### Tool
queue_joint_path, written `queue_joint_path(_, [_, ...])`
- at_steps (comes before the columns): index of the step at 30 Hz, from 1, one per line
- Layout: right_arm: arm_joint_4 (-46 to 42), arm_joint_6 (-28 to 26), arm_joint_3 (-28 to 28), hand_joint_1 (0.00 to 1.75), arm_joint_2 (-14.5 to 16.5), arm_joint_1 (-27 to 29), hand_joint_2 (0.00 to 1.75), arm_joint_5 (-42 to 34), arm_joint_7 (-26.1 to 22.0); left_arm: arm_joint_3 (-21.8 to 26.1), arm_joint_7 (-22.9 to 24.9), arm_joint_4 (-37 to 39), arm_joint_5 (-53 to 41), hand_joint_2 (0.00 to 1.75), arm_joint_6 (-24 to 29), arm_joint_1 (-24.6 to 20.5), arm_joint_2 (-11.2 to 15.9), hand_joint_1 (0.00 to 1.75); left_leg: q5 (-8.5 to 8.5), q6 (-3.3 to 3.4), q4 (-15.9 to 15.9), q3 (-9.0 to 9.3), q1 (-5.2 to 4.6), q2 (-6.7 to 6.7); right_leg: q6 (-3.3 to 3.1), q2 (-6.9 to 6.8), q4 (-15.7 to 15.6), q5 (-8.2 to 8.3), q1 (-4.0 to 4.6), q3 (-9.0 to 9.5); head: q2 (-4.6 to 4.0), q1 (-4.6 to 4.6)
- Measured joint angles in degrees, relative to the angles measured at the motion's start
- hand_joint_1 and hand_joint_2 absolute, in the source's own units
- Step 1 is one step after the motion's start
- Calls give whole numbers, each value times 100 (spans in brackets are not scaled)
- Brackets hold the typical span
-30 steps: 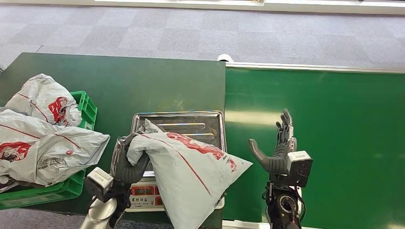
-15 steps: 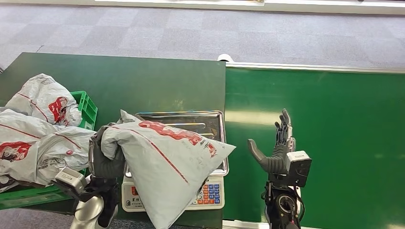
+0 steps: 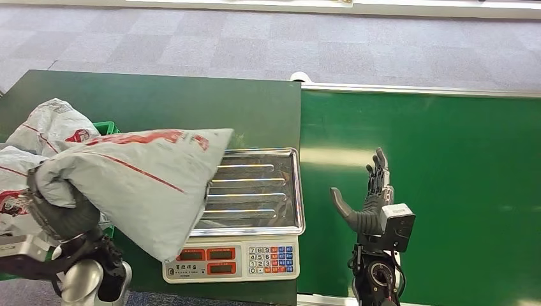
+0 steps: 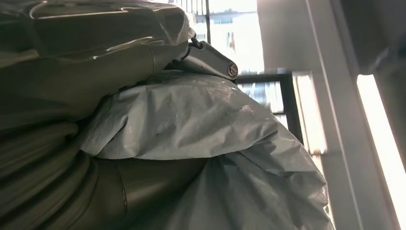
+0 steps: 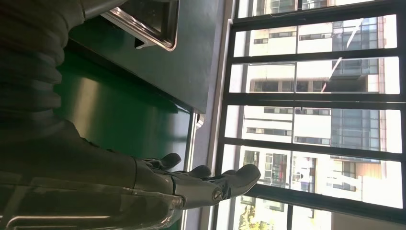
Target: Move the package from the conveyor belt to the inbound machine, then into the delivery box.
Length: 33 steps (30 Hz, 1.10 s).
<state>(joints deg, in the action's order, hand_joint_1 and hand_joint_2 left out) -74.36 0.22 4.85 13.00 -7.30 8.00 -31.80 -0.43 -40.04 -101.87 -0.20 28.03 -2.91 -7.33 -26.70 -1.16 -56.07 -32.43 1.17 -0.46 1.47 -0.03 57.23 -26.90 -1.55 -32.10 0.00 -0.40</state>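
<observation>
Grey plastic film, crinkled and slack, makes up the package (image 3: 137,182), a soft mailer bag with red printing on its upper face. It sags and folds around whatever is inside, so it looks light and limp rather than stiff, and the glossy skin is probably slippery. The sensible place to take it is a bunched end, where the film gathers into a thick wad the fingers can close over; a flat face would likely slide out.

That is how the left hand (image 3: 57,213) has it: the fingers wrap one gathered end, and the rest of the bag hangs out toward the scale tray (image 3: 255,191), up in the air above the tabletop (image 3: 166,108) and overlapping the tray's near-left edge in the head view. The left wrist view shows the grey thumb (image 4: 76,91) pressed over creased film. The left arm is low and drawn in at the robot's left side, beside the green crate (image 3: 105,127) piled with other grey bags (image 3: 54,131).

The right hand (image 3: 370,197) is held upright over the green conveyor belt (image 3: 446,166), palm turned inward, fingers straight and spread with the thumb out, holding nothing.

The drooping free end could catch the crate rim on the way in.
</observation>
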Motion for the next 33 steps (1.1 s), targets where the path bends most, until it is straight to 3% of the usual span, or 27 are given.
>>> queue_joint_path(9, [5, -29, 60, 0, 0, 29, 175, -33, -16, 965, 0, -335, 145, 175, 161, 10, -186, 175, 0, 0, -1, -2, 0, 5, 0, 1, -1, 0, -1, -1, 0, 0])
queue_joint_path(26, [80, -60, 157, 0, 0, 30, 175, -67, -17, 1827, 0, -756, -191, 175, 1131, -54, -306, 175, 1, 0, -1, -3, 0, 9, -1, 2, 0, 1, 1, -5, 0, 0])
queue_joint_path(28, [87, -118, 160, 0, -2, 39, 175, -90, -15, 2133, 0, -759, -1006, 175, 1164, -294, -352, 175, 3, -1, -1, -7, 3, 0, -1, -5, 0, 0, 3, -4, 0, 3])
queue_joint_path(33, [87, -237, 166, 0, -26, 145, 175, -147, -11, 3487, -2, -690, -5307, 175, 1177, -1115, -415, 175, 3, -4, 0, 3, 3, 14, -6, 6, 1, 4, 3, -2, 0, 1])
